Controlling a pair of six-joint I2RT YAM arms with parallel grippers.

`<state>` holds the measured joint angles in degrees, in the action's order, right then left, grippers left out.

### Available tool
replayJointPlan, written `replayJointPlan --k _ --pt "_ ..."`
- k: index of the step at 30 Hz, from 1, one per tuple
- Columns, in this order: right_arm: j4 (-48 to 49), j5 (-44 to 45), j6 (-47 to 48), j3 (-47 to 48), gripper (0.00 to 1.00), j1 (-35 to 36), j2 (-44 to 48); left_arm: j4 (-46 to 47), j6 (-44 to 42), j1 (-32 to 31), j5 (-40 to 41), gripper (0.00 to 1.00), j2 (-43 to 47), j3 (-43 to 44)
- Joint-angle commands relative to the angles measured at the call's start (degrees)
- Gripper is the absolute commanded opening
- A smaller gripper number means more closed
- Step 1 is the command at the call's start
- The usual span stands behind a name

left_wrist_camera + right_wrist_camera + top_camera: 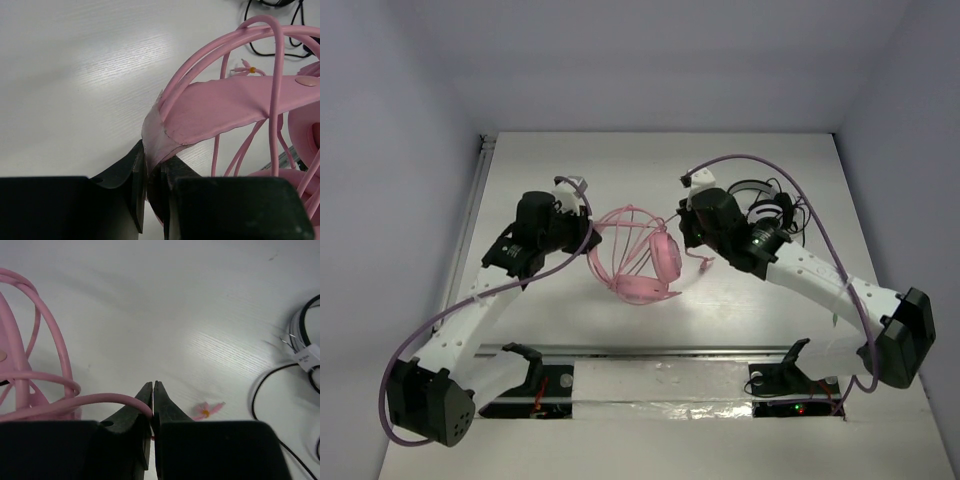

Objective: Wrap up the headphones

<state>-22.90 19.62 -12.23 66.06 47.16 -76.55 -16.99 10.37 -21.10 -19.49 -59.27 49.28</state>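
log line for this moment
left gripper: shut on pink headband | right gripper: shut on pink cable | cable looped around headband | black-and-white headphones: not held

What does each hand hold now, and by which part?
The left hand is shut on the headband of the pink headphones; the right hand pinches their thin pink cable.

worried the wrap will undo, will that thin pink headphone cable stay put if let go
Probably springy: the thin pink cable stands in open arcs around the pink curved headband rather than lying tight. Pinched in the shut right gripper, it would likely slacken once released. It looks light and smooth, so loops may slide.
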Motion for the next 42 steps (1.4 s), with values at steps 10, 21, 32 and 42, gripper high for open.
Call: replayJointPlan --k 10,21,32,42 --pt "38.51 -31.82 -8.24 -16.65 0.24 -8.40 5.10 9.52 7.99 4.49 -16.46 0.00 3.10 8.37" --pt "59.71 -39.65 -11.59 -25.54 0.47 -9.01 1.67 6.53 12.39 4.49 -14.27 0.00 1.26 16.46" --pt "68.06 -40.45 -14.39 -30.02 0.50 -9.01 -0.09 6.01 16.08 4.49 -13.48 0.00 -0.06 21.82" --pt "76.93 -34.13 -16.16 -36.70 0.51 -9.01 2.02 7.85 20.83 5.01 -13.82 0.00 0.73 23.93"
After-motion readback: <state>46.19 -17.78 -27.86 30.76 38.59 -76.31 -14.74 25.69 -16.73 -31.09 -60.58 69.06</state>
